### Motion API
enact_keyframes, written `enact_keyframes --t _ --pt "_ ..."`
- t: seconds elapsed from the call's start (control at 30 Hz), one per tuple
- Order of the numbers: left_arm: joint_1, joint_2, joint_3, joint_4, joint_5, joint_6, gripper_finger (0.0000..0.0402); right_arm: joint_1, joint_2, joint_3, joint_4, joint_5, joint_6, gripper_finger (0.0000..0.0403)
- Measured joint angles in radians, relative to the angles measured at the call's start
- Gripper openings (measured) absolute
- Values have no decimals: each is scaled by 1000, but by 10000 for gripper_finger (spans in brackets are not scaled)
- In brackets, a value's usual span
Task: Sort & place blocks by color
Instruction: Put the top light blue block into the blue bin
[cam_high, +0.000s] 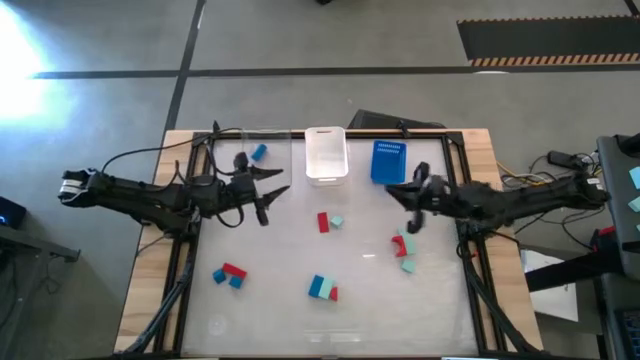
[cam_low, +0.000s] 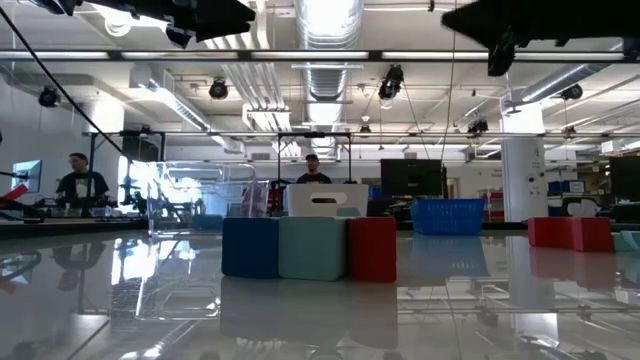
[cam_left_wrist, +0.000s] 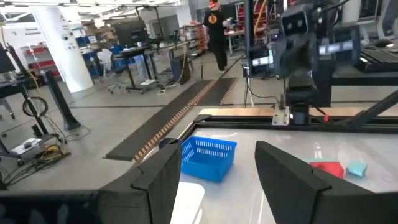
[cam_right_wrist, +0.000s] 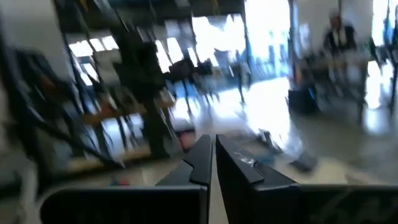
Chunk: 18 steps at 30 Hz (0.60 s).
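Glossy white tabletop (cam_high: 280, 300), matte cubes (cam_high: 322, 288) scattered; left gripper (cam_high: 272, 197) open, empty; right gripper (cam_high: 412, 225) closed, empty.

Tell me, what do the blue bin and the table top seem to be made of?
The blue bin looks like molded plastic: its walls are an open lattice in one even colour. The table top seems a glossy, smooth sheet, perhaps acrylic or glass over a wooden board; it mirrors the blocks and ceiling lights in the low view.

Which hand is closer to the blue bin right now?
Right. The right hand sits just below the blue bin; the left hand is across the table, past the white bin.
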Motion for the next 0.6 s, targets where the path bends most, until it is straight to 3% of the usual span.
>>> enact_keyframes --t 0.27,0.43,0.6 --pt "0 -15 -4 -1 0 14 190 0 192 294 -554 22 130 13" --pt "0 -17 -4 0 0 45 190 0 327 427 -818 7 109 13" --pt "0 -17 -13 -1 1 45 190 -29 457 534 -937 -164 21 13"
